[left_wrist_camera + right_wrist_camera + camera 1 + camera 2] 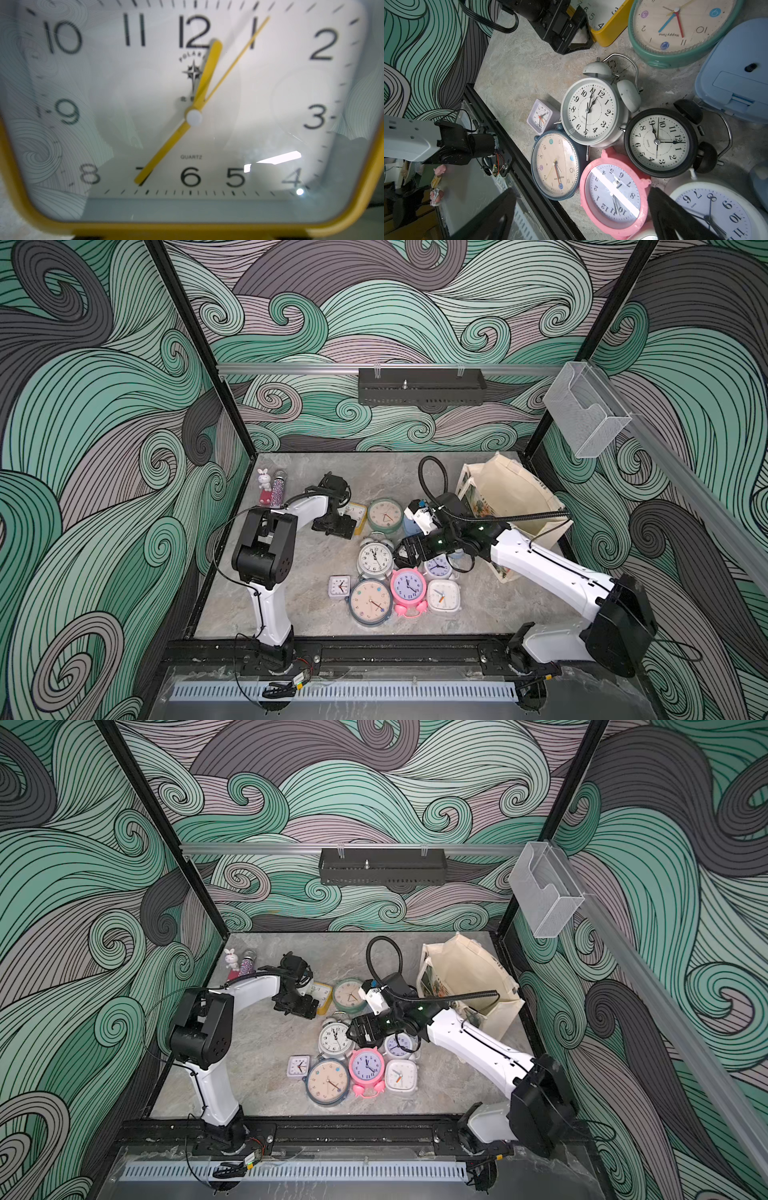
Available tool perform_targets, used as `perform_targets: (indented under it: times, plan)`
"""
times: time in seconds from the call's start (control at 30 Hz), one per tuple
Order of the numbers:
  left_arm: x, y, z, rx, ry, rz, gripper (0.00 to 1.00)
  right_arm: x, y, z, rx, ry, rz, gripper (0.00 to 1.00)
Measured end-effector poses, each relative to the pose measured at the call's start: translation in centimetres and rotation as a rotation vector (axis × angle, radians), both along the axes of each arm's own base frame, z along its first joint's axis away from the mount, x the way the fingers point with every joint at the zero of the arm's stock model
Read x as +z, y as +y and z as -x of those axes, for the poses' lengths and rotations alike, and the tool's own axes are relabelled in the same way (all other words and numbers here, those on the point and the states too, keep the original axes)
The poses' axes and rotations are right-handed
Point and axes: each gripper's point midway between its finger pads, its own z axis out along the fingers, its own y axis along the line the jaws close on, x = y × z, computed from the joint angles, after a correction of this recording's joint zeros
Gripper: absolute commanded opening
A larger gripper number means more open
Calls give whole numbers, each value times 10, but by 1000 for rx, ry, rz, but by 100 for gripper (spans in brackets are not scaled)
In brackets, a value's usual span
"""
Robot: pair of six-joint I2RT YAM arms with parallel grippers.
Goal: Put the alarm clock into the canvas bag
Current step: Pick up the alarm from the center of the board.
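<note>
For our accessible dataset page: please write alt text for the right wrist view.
Alarm clocks crowd a grey table: a white twin-bell clock lies amid a black clock, a pink clock and a navy clock. Beyond, the left gripper is at a yellow clock.

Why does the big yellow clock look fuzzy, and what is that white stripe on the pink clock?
Left wrist view: the yellow clock sits very close, so its numbers blur, most around the 10, and its glass mirrors swirly lines and a bright light near the 5. Right wrist view: the stripe on the pink clock is glare, a light reflected in its cover.
</note>
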Motion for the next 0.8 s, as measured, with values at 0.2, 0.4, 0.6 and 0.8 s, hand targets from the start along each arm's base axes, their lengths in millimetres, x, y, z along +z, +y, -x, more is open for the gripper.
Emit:
perform_targets:
  times: [0.2, 0.4, 0.6, 0.8]
  plan:
    - [1, -2, -6, 0, -7, 2, 81, -2, 0, 0, 0, 6, 6, 100]
    - [1, -2, -7, 14, -14, 7, 74, -1, -1, 0, 2, 5, 9, 100]
    - [17, 4, 3, 66, -53, 14, 69, 9, 1, -4, -1, -20, 5, 100]
    - [57, 11, 14, 120, -144, 35, 68, 23, 5, -10, -6, -49, -15, 100]
